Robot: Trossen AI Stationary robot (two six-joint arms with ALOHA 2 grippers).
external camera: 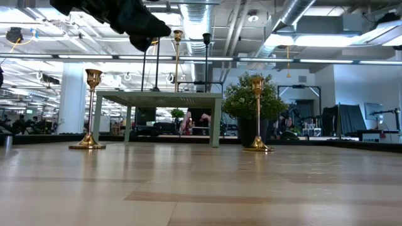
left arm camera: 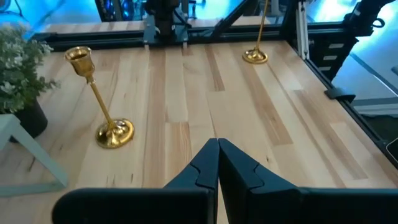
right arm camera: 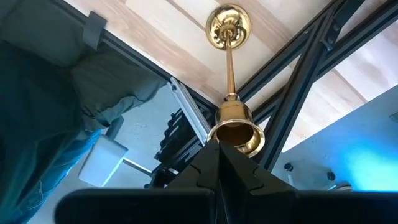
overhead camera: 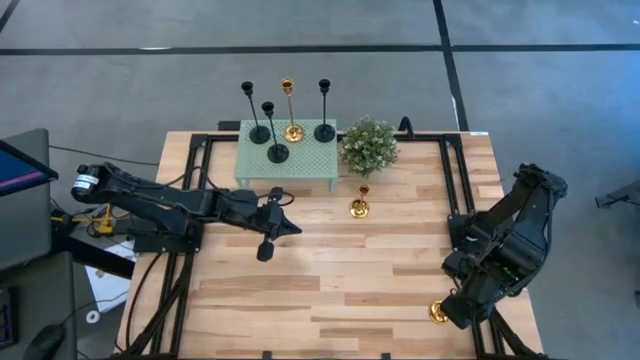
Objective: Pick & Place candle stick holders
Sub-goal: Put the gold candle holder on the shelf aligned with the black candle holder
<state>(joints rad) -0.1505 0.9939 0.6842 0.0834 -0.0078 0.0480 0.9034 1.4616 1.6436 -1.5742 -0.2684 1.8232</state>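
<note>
I see six candle stick holders, each with a round base, a thin stem and a small cup on top. Three are matte black and three are shiny gold.

Four stand upright on my mint-green little table [overhead camera: 300, 162] at the far side of the wooden table [overhead camera: 330, 270]: a black holder [overhead camera: 259, 133] at the far left, a second black holder [overhead camera: 277, 152] nearer the front, a gold holder [overhead camera: 292, 131] in the middle, and a third black holder [overhead camera: 324, 130] on the right. A bushy green potted plant [overhead camera: 369, 146] stands just beside the little table's right end. A second gold holder [overhead camera: 360, 207] stands upright on the bare wood in front of the plant, apart from it. A third gold holder [overhead camera: 438, 312] stands near the right front corner of the table, close to the dark metal frame [overhead camera: 452, 180] that runs along that side.

My left tool [overhead camera: 266, 246] hangs above the wood in front of the little table, left of the second gold holder, its fingers pressed together and holding nothing. My right tool [right arm camera: 219, 146] hangs directly over the third gold holder, its fingers together at the tips just above the holder's cup, not gripping it.

From table height, the second gold holder stands in front of the plant's dark pot and partly hides it.
</note>
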